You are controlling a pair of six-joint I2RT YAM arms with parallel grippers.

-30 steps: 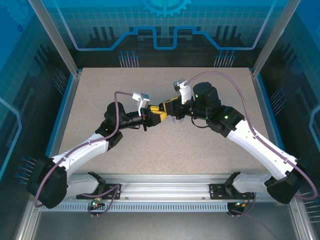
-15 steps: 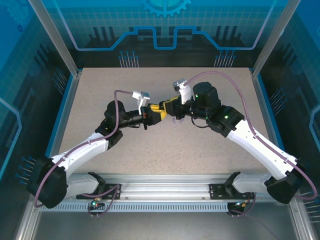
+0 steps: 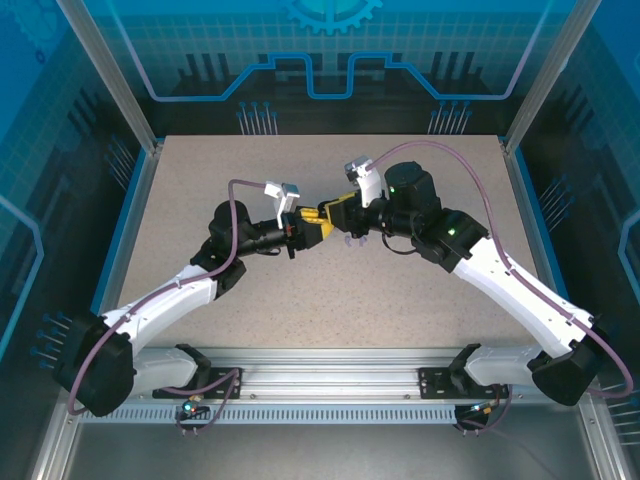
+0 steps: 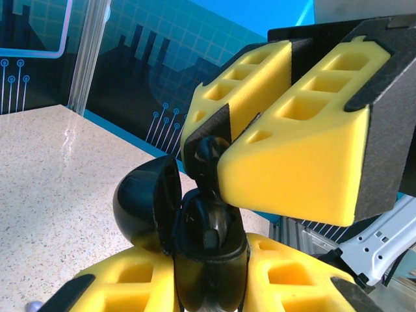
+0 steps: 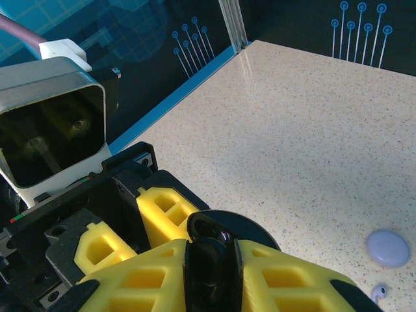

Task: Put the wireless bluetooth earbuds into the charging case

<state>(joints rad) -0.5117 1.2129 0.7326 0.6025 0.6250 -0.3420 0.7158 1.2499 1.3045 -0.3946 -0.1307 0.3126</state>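
Note:
My left gripper [image 4: 208, 276] is shut on the black charging case [image 4: 209, 257]. The case stands upright between the yellow fingers [image 4: 110, 289], with its lid [image 4: 144, 203] swung open to the left. My right gripper [image 4: 218, 151] comes in from above, shut on a black earbud [image 4: 207, 155] whose lower end sits in the case's opening. In the right wrist view the same earbud [image 5: 213, 257] is pinched between my right gripper's [image 5: 213, 276] pads, with the case lid [image 5: 257, 227] just behind it. From the top, both grippers [image 3: 318, 224] meet at mid-table.
A pale lilac round case [image 5: 388, 247] lies shut on the speckled table [image 5: 305, 117], with a lilac earbud [image 5: 377, 292] beside it. From the top these lilac things [image 3: 352, 240] lie just under the right wrist. Blue walls ring the table.
The right arm's wrist has stayed in place. Both grippers keep their holds, and the left arm has barely moved.

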